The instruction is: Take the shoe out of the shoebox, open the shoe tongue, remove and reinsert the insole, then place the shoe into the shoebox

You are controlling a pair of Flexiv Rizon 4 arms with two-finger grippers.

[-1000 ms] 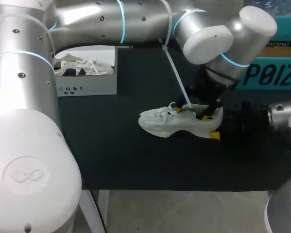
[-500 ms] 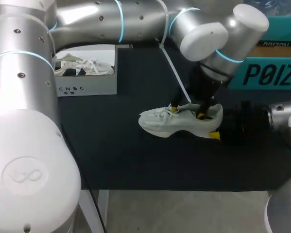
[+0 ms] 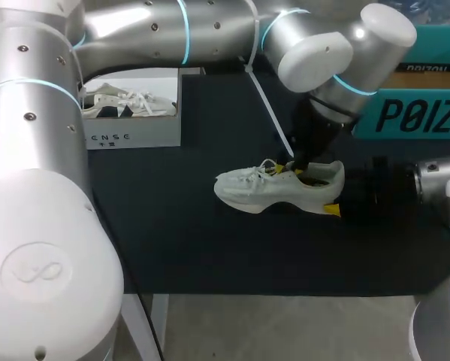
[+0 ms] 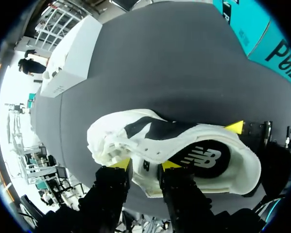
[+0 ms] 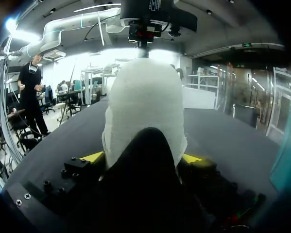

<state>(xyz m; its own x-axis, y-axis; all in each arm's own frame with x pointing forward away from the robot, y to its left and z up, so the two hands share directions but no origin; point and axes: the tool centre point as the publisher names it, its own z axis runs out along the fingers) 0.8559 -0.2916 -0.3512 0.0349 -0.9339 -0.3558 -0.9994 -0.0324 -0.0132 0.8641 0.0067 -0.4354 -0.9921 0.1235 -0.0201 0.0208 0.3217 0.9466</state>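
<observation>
Lying on its sole in the middle of the head view, the white sneaker (image 3: 270,188) rests on the dark bench (image 3: 209,248), toe toward the left of the frame. The left hand (image 4: 144,164), on the arm coming in from the upper left, is nearly closed, its yellow tips closing on the tongue beside the laces. The right hand (image 5: 143,158) clasps the heel from both sides, fingers set wide. The white shoebox (image 3: 134,128) stands at the upper left, well apart, with a second shoe (image 3: 123,101) inside.
</observation>
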